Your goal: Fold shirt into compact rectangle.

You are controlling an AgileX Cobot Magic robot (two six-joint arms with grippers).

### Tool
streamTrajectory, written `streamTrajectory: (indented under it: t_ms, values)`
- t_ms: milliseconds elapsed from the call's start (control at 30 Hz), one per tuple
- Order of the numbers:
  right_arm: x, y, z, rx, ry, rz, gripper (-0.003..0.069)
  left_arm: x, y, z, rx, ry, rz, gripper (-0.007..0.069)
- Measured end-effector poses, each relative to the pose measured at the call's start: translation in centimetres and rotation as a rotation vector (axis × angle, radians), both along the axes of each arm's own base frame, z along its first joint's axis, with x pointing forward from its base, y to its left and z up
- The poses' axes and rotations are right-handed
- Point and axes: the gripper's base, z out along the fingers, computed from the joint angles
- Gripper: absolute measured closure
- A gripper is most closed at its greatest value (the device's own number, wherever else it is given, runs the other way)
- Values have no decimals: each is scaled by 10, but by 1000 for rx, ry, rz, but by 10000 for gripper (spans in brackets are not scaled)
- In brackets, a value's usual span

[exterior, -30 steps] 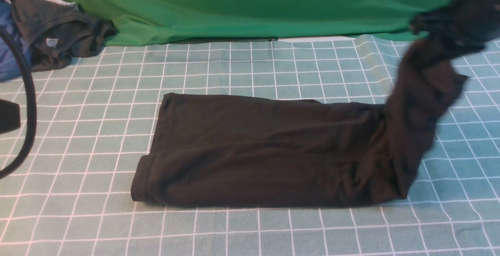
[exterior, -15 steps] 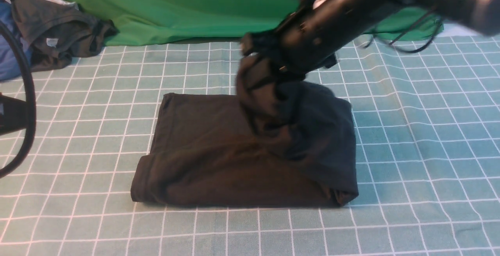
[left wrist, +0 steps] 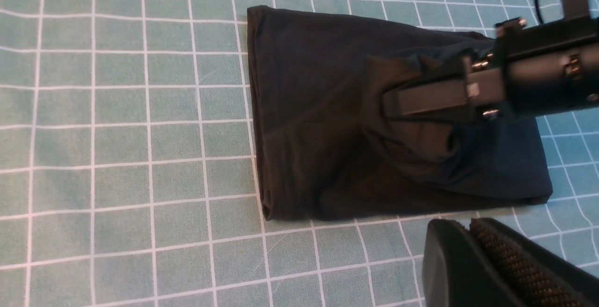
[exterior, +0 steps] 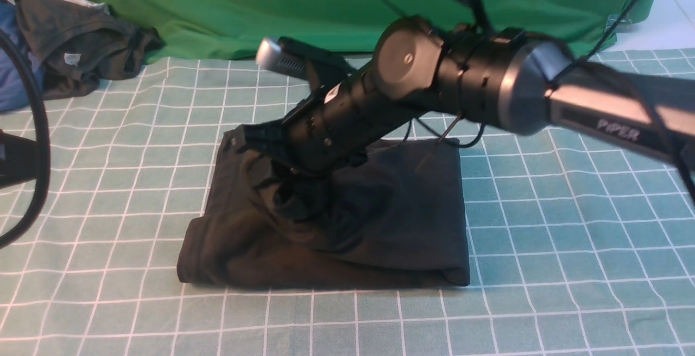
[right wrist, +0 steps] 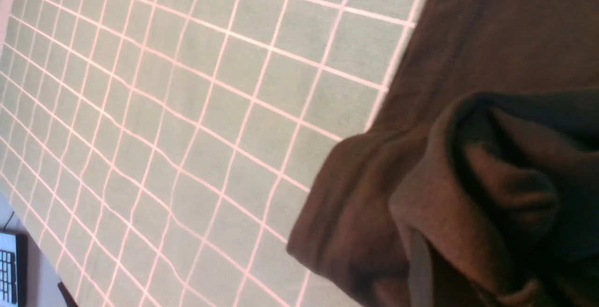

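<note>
Black knit cloth is what you notice first: the shirt [exterior: 380,220] lies in the middle of the teal checked tablecloth [exterior: 570,209], already narrowed to a thick band and now doubled over on itself. Its top layer covers the right part and slopes up in a rumpled bunch towards the left end, where a strip of the bottom layer shows bare.

The right arm reaches across from the right side, low over the shirt. The right gripper [left wrist: 398,115] is buried in that bunch, with 1 finger [left wrist: 426,100] lying on top of the cloth and the other hidden under it. I cannot tell whether the jaws are pinching the cloth or have slackened. The left gripper [left wrist: 461,232] hangs off to the left, clear of the shirt, with its 2 ribbed pads pressed together and nothing between them.

To my eye this is the last crosswise fold, the one that halves the band into a rectangle. It looks most of the way there. What the next move calls for, I'd say, is laying the lifted edge flat and square with the bare left edge, then letting go and drawing the arm up and away without dragging the top layer. That bunch will want flattening, or the rectangle ends up lumpy.
</note>
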Motion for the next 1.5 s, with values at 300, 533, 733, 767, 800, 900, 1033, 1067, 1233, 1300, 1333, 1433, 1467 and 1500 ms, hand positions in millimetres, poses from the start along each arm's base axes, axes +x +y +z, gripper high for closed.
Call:
streamTrajectory:
  t_ms: [300, 533, 733, 767, 800, 900, 1033, 1067, 1233, 1300, 1333, 1433, 1467, 1500]
  values:
    - [2, 5, 5, 13, -8, 43, 125, 0, 0, 0, 0, 0, 0, 613]
    - [27, -28, 61, -28, -70, 246, 169, 1, 0, 0, -15, 9, 14, 613]
    - [61, -93, 94, -334, -241, 203, 559, 21, -1, -10, -71, 102, 23, 613]
    - [65, -103, 97, -371, -259, 181, 593, 27, -2, -12, -89, 122, 15, 613]
    - [66, -108, 99, -384, -264, 171, 603, 31, -2, -15, -95, 140, 10, 613]
    - [68, -148, 116, -434, -286, 100, 635, 60, -8, -31, -145, 235, -48, 613]
    - [52, -191, 116, -485, -246, 78, 641, 99, -26, -62, -140, 359, -140, 613]
    - [46, -199, 116, -493, -238, 78, 641, 105, -34, -68, -126, 374, -163, 610]
    - [21, -234, 93, -542, -140, 83, 641, 135, -63, -106, -16, 436, -213, 555]
    - [7, -248, 83, -554, -118, 70, 641, 150, -73, -121, 27, 452, -188, 486]
    - [3, -253, 80, -554, -119, 55, 641, 155, -76, -127, 46, 459, -173, 445]
    - [-6, -263, 76, -554, -142, 14, 641, 169, -79, -140, 100, 459, -152, 314]
    - [-8, -265, 75, -552, -152, 3, 641, 173, -80, -145, 104, 457, -143, 267]
    - [-10, -265, 76, -551, -163, -4, 641, 178, -80, -150, 107, 457, -138, 216]
